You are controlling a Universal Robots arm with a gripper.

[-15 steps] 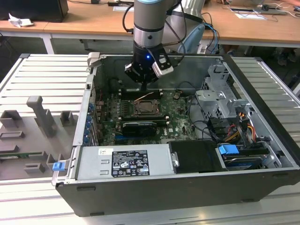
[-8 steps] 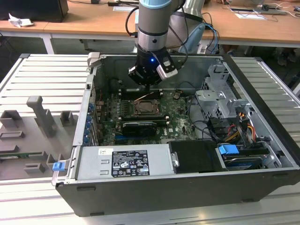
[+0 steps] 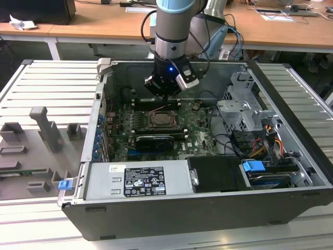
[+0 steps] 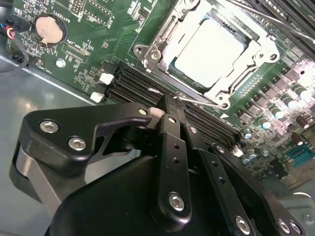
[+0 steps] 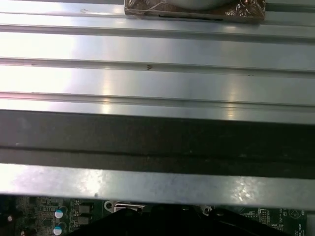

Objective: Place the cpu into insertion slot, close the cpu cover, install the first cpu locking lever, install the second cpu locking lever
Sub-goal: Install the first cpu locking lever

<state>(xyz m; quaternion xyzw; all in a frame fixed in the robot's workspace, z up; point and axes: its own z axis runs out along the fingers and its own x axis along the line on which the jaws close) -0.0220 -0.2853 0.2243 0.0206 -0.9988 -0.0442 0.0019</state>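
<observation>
Hanging inside the open computer case, the gripper sits just above the motherboard, beside the insertion slot and toward the case's far wall in the exterior view. In the second wrist view, the gripper has its black fingers pressed together with no gap showing at the tips, clenched on nothing that can be made out. Those tips lie over the long black memory slots, just short of the socket's near edge. The cpu, pale and silvery, lies flat in the insertion slot, apart from the fingertips. The cpu cover frames the chip closely, its square cut-out leaving the metal face exposed. A thin wire lever runs along the socket edge nearest the fingertips; whether they touch it cannot be told. A round coin battery sits on the green board, well apart from the socket.
</observation>
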